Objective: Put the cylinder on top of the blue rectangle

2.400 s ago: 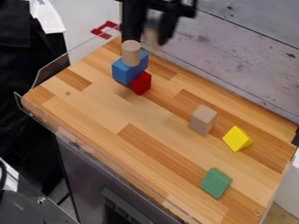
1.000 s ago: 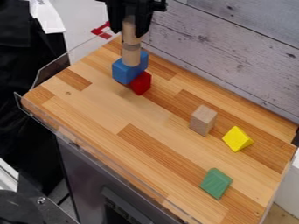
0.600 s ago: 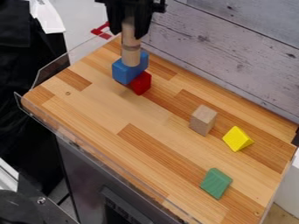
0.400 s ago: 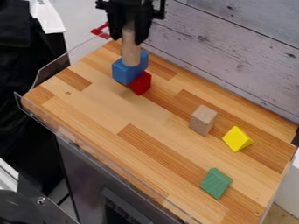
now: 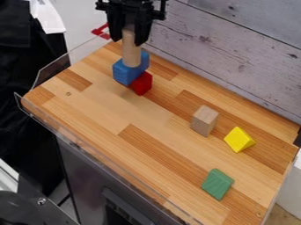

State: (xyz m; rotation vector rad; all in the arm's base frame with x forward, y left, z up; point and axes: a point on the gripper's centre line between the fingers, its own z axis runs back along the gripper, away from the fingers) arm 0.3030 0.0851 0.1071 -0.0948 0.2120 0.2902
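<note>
At the upper left, the black gripper (image 5: 128, 38) hangs over the block stack, its fingers shut on either side of a light wooden cylinder. Below its fingertips, pale cylinder wood (image 5: 132, 56) stands upright on the blue rectangular block (image 5: 129, 72). The held cylinder lines up with this lower part, and I cannot make out a seam between them. Under and beside the blue block sits a red block (image 5: 141, 83), partly hidden by it.
Farther right on the wooden table (image 5: 94, 114) stand a plain wooden block (image 5: 204, 120) and a yellow triangular block (image 5: 239, 139). A green block (image 5: 217, 184) lies nearer the front. A grey plank wall (image 5: 235, 52) runs behind the table.
The gripper came in over the stack from the right with a cylinder and has since lowered slightly. The gap seen earlier above the lower cylinder has closed. The blocks look unmoved.
</note>
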